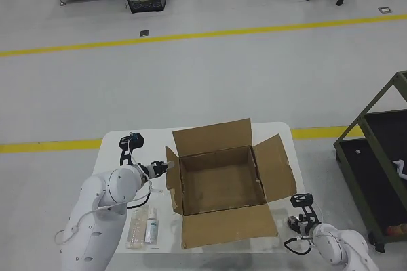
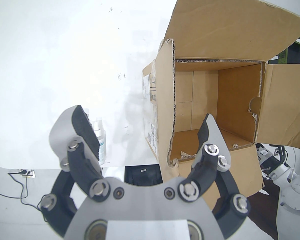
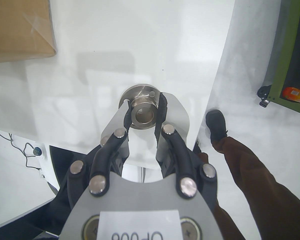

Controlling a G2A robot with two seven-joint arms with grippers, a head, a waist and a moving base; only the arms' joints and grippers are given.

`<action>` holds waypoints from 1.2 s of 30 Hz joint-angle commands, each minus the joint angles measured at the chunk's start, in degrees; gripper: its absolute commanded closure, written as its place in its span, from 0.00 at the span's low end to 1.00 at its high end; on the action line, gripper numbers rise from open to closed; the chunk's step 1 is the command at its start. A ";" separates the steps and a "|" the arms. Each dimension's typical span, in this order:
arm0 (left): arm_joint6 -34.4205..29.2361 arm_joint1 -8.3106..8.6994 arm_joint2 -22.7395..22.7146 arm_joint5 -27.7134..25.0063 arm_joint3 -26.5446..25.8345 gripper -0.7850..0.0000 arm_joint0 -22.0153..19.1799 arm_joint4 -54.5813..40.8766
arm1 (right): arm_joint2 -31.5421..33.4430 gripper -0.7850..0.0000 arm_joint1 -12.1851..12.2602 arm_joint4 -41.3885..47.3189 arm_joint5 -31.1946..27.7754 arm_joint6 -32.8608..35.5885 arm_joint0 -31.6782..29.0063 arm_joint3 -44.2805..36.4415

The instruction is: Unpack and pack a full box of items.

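Note:
An open cardboard box (image 1: pixel 220 181) stands mid-table with all flaps spread; inside I see only bare cardboard (image 2: pixel 202 96) and a few paper scraps. My left gripper (image 1: pixel 164 167) is at the box's left side, open (image 2: pixel 146 133), straddling the torn upright flap edge (image 2: pixel 170 116): one finger over the box's inside, the other outside it. My right gripper (image 1: pixel 302 217) is at the table's front right corner, shut (image 3: pixel 144 107) on the hub of a small metal flanged ring (image 3: pixel 140 93) that rests on the white table top.
Two small bottles (image 1: pixel 143 229) lie near the front left edge of the table (image 1: pixel 122 146); one bottle (image 2: pixel 102 138) shows behind a left finger. A green cart (image 1: pixel 386 162) stands on the floor to the right, with an orange bottle (image 3: pixel 296 94) on its shelf.

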 commanded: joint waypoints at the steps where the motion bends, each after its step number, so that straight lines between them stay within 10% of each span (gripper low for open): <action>1: 0.00 0.00 0.00 0.00 0.00 0.00 0.00 0.00 | -0.23 1.00 0.07 -0.30 -0.05 0.26 0.32 0.27; 6: 0.00 0.00 0.00 0.00 0.00 0.00 0.00 0.00 | -0.74 1.00 0.23 -0.72 -0.03 0.52 1.08 1.15; 13: 0.00 0.00 0.00 0.00 0.00 0.00 0.00 0.00 | -1.26 0.62 0.41 0.12 -0.33 0.75 2.27 1.76; 24: 0.00 0.00 0.00 0.00 0.00 0.00 0.00 0.00 | 0.51 0.56 0.94 2.20 -0.60 0.99 1.61 -1.62; 27: 0.00 0.00 0.00 0.00 0.00 0.00 0.00 0.00 | 2.40 0.65 1.21 2.40 -0.98 -0.82 0.18 -4.78; 31: 0.00 0.00 0.00 0.00 0.00 0.00 0.00 0.00 | 5.52 1.00 1.48 2.65 -2.48 -7.94 -3.36 -9.88; 36: 0.00 0.00 0.00 0.00 0.00 0.00 0.00 0.00 | 9.37 1.00 1.40 2.12 -1.48 -24.49 -8.28 -14.27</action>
